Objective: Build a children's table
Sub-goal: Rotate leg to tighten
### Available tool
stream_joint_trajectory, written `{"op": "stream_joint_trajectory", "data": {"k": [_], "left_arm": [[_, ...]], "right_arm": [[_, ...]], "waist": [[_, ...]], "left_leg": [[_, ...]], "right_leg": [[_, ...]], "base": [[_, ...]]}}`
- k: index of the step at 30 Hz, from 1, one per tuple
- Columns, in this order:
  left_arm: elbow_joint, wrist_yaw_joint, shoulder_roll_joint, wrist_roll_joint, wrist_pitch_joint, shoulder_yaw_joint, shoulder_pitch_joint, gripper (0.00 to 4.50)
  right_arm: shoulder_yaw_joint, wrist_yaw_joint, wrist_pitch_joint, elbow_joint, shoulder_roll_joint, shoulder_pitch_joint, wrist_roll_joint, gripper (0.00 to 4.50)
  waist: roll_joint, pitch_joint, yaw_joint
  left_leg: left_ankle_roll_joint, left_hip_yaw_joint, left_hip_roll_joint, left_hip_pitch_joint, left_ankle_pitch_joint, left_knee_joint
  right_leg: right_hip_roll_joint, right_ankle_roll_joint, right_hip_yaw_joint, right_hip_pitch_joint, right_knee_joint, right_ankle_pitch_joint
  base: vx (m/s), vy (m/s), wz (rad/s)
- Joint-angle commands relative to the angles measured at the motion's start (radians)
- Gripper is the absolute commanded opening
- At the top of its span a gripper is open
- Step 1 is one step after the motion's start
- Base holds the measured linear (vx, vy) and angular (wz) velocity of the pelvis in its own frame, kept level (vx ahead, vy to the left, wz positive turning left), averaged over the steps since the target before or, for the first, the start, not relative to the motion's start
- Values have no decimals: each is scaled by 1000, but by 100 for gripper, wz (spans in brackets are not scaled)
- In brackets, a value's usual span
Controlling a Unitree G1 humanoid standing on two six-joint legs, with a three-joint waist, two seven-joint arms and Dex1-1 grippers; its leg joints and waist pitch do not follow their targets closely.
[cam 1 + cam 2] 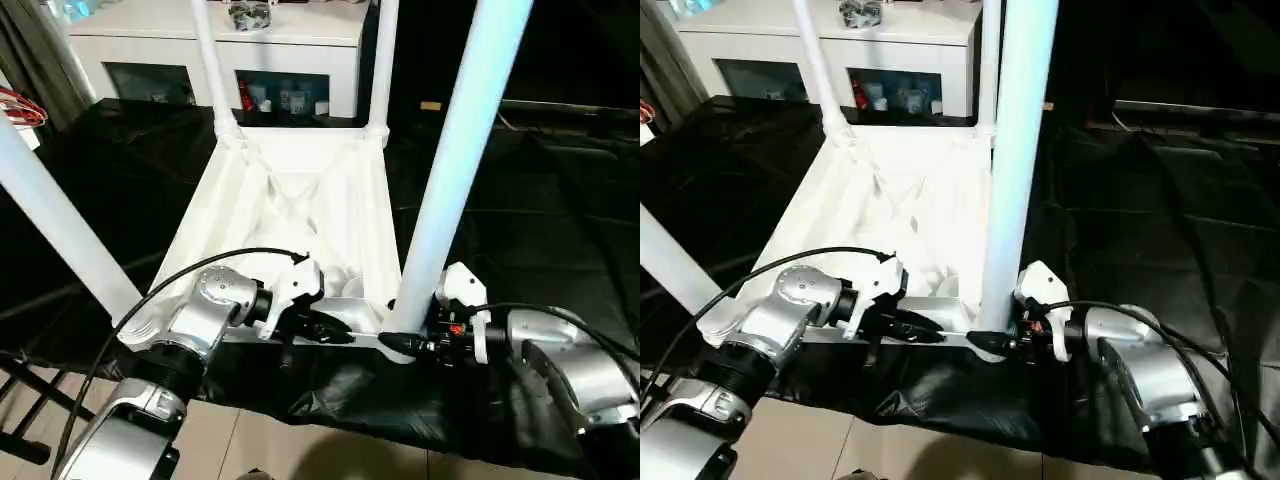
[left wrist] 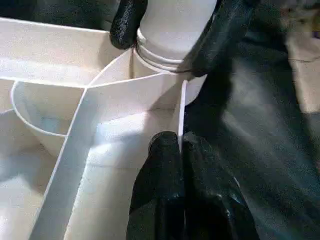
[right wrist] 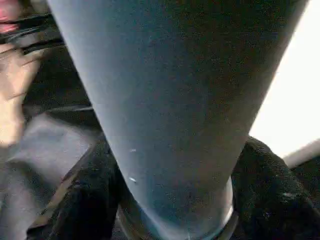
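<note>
Two silver forearms reach in from below toward the near edge of the upturned small white plastic table top, which lies on a black cloth with its four tapered round legs pointing up. At that edge the left gripper is clenched on the thin raised rim. Beside it, the right gripper clasps the base of the near right white leg, standing in its corner socket. Behind stands a white cabinet.
</note>
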Motion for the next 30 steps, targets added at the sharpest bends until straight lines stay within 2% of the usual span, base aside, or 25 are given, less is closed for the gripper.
{"op": "stream_joint_trajectory", "data": {"k": [1, 3, 5, 6, 7, 9, 10, 12, 13, 14, 15, 16, 17, 18, 21, 23, 24, 27, 30], "left_arm": [[-24, 120, -89, -32, -27, 34, -39, 0], [-22, 163, -106, -23, -19, 35, -44, 0], [-18, 274, -166, -3, 0, 35, -55, 0], [-17, 307, -186, 3, 8, 35, -58, 0], [-16, 339, -210, 9, 15, 32, -60, 0], [-17, 365, -234, 12, 26, 27, -61, 0], [-15, 401, -260, 19, 36, 22, -63, 0], [-15, 412, -271, 23, 35, 17, -64, 0], [-16, 408, -272, 24, 33, 14, -63, 0], [-18, 404, -272, 25, 32, 13, -63, 0], [-21, 396, -267, 27, 29, 11, -62, 0], [-22, 391, -264, 31, 26, 11, -62, 0], [-25, 373, -251, 31, 13, 10, -58, 0], [-30, 360, -241, 29, 6, 9, -55, 0], [-45, 334, -221, 19, -3, 5, -46, 0], [-80, 272, -188, -5, -5, 3, -27, 0], [-93, 239, -171, -15, -12, 1, -19, 0], [-113, 176, -126, -23, -14, -3, -4, 0], [-119, 134, -89, -22, -22, -7, -1, 0]], "right_arm": [[42, -94, -11, 26, 86, -17, -20, 262], [34, -151, -21, 56, 110, -30, -42, 261], [10, -291, -37, 135, 182, -70, -77, 261], [3, -329, -44, 156, 204, -82, -85, 261], [-5, -383, -42, 181, 235, -99, -93, 261], [-13, -440, -42, 206, 268, -117, -103, 261], [-20, -500, -53, 236, 308, -141, -114, 261], [-20, -524, -64, 252, 333, -155, -117, 261], [-19, -528, -68, 254, 339, -158, -119, 261], [-18, -530, -74, 255, 345, -160, -118, 296], [-21, -526, -75, 254, 349, -162, -110, 296], [-26, -520, -78, 256, 355, -163, -108, 317], [-33, -494, -71, 243, 355, -156, -94, 317], [-33, -479, -68, 232, 348, -149, -90, 333], [-26, -453, -71, 210, 326, -132, -93, 351], [6, -373, -67, 162, 268, -101, -95, 377], [16, -337, -69, 140, 241, -87, -93, 382], [32, -212, -82, 81, 171, -47, -60, 382], [32, -112, -93, 50, 123, -23, -22, 382]], "waist": [[-31, -64, -6], [-34, -64, -14], [-33, -63, -27], [-33, -61, -36], [-36, -63, -37], [-35, -64, -39], [-28, -65, -46], [-30, -68, -46], [-27, -69, -47], [-18, -70, -44], [-18, -71, -46], [-19, -72, -45], [-14, -72, -46], [-16, -72, -47], [-15, -71, -48], [-17, -71, -45], [-17, -70, -41], [-18, -68, -33], [-14, -65, -15]], "left_leg": [[54, -3, 27, 6, -227, -67], [45, -5, 25, 4, -240, -69], [38, -4, 24, 4, -249, -69], [27, -6, 21, 1, -260, -71], [25, -7, 19, 2, -255, -70], [30, -6, 20, 3, -245, -68], [40, -3, 16, 2, -234, -66], [45, -3, 15, 2, -225, -64], [57, -2, 15, 1, -209, -63], [59, -3, 16, 3, -206, -63], [68, -1, 16, 3, -194, -62], [75, -1, 17, 2, -184, -61], [77, -2, 17, 3, -185, -61], [78, -1, 17, 2, -187, -61], [78, -2, 19, 3, -205, -63], [78, -1, 20, 6, -211, -63], [81, -3, 22, 4, -211, -64], [91, -1, 25, 6, -231, -64], [77, 0, 30, 15, -271, -67]], "right_leg": [[-50, -181, 33, 46, -78, -336], [-50, -166, 31, 50, -82, -359], [-49, -171, 32, 45, -80, -354], [-49, -162, 28, 48, -84, -387], [-50, -150, 28, 51, -86, -404], [-50, -155, 31, 48, -86, -381], [-46, -168, 32, 47, -87, -341], [-46, -174, 31, 51, -83, -321], [-44, -180, 31, 52, -82, -291], [-45, -185, 31, 52, -80, -278], [-43, -193, 32, 53, -78, -243], [-43, -202, 31, 55, -75, -216], [-42, -206, 31, 54, -75, -213], [-41, -211, 30, 56, -75, -205], [-43, -213, 30, 57, -76, -221], [-43, -214, 31, 55, -77, -227], [-43, -213, 31, 59, -76, -221], [-44, -213, 33, 56, -76, -233], [-45, -204, 35, 46, -83, -297]], "base": [[0, 0, 0], [0, 0, 0], [0, 0, 0], [0, 0, 0], [0, 0, 0], [0, 0, 0], [0, 0, 0], [0, 0, 0], [0, 0, 0], [0, 0, 0], [0, 0, 0], [0, 0, 0], [0, 0, 0], [0, 0, 0], [0, 0, 0], [0, 0, 0], [0, 0, 0], [0, 0, 0], [0, 0, 0]]}}
